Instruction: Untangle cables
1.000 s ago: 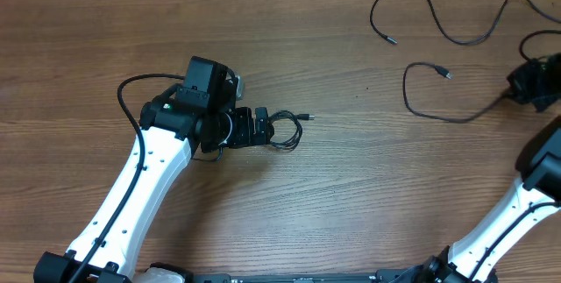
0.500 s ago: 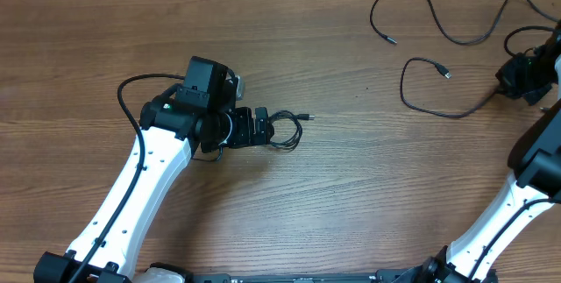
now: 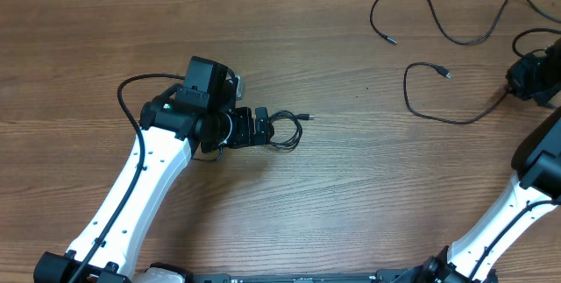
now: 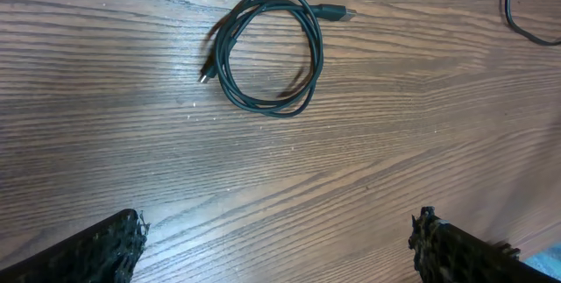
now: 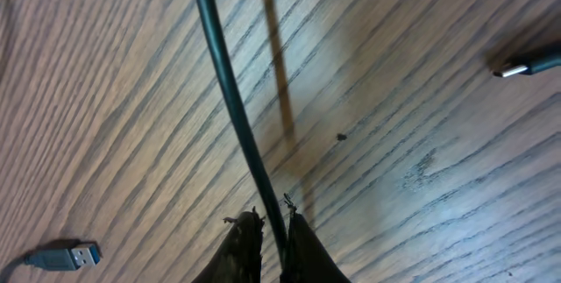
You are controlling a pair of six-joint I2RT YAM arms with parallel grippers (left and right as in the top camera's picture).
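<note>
The left fingers point(image 4: 98, 250) stood wide apart, one tip in each lower corner of the left wrist view, with nothing between them but bare wooden counter point(image 3: 351, 195). The coiled cable point(image 4: 267, 55) lay ahead of them, roughly in line with the open gap and clear of both tips. It was a small, loose black ring of a few turns lying flat on the wood. One plug end poked out on the side of the ring away from the fingers, and the other end stuck out to its left. From overhead the coil sat just beyond the fingertips, close to them but not touching.

The right fingers point(image 5: 244, 250) were drawn close together, just opening to let go of a thin black cord, which ran straight out from between their tips and away across the wood. Its shadow fell on the counter beside it. A USB plug point(image 5: 61, 255) lay on the counter off to the left of these fingers, about level with the tips. A dark, silver-tipped plug point(image 5: 530, 61) lay ahead and to the right, well apart from the cord. I could not tell which cable either plug belonged to.

Overhead, the cord curved away from the right fingers in a wide open loop toward the middle of the counter and ended in a small plug. A third cable point(image 3: 436, 16) wandered loosely over the wood beyond that loop, farther from the fingers, uncoiled and apart from the cord.
</note>
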